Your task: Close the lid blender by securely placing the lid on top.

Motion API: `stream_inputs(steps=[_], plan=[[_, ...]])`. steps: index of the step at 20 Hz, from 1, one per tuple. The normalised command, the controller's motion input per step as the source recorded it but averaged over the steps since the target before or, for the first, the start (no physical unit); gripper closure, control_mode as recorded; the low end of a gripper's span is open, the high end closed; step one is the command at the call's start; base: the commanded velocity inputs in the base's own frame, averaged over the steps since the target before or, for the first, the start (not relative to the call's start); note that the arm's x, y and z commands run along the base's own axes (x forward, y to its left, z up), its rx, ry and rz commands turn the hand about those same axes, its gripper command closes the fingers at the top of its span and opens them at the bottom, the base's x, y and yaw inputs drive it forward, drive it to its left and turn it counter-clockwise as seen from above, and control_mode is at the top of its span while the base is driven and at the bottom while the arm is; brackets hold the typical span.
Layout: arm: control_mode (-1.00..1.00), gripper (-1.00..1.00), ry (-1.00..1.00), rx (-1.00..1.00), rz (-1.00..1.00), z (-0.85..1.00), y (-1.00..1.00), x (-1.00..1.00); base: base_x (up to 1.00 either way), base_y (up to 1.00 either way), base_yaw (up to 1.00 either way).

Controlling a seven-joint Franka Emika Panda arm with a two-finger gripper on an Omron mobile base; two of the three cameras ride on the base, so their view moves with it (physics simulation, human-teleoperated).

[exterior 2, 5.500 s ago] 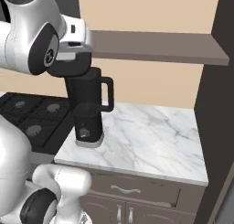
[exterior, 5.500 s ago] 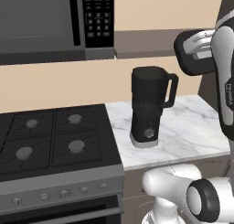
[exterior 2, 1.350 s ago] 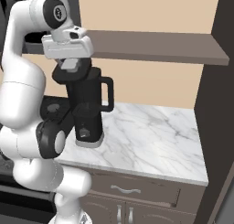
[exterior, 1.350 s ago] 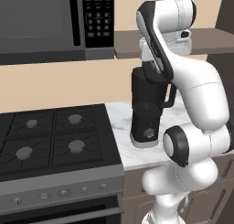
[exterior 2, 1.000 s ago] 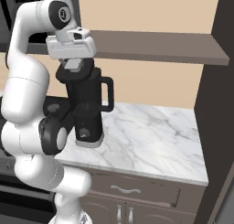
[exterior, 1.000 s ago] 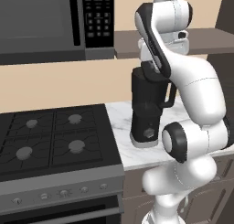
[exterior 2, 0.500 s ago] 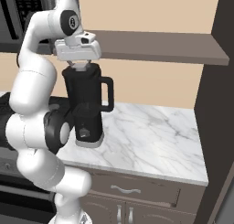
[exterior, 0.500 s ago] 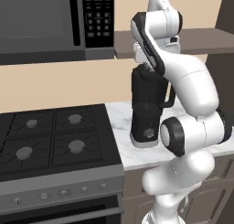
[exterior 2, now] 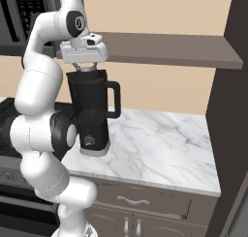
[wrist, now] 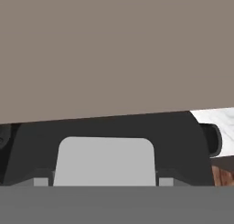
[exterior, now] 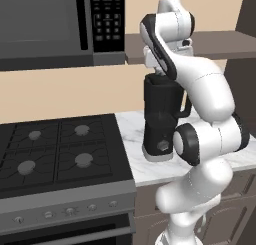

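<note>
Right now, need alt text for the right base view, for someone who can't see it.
A white robot arm holds its gripper directly above the top of a tall black blender that stands on a white marble counter. The blender's looped handle faces right, a brown shelf runs along the beige wall behind, and a stove edge shows at left.

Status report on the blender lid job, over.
Gripper directly above the blender mouth, jaws unreadable. Lid not discernible. Blender upright on the marble counter beside the stove. Nothing in the way.
</note>
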Motion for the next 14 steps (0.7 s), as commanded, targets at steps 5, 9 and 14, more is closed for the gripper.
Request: stream_inputs(steps=[5,9,14], plan=[[-1.0,1.0,-0.23,0.0,0.0,-0.17,0.0,-0.05,0.0,0.0,0.0],[-1.0,1.0,-0.28,0.0,0.0,-0.19,-0.03,-0.02,0.0,0.0,0.0],[-1.0,1.0,-0.2,0.01,0.0,-0.12,-0.01,0.29,0.0,0.0,0.0]])
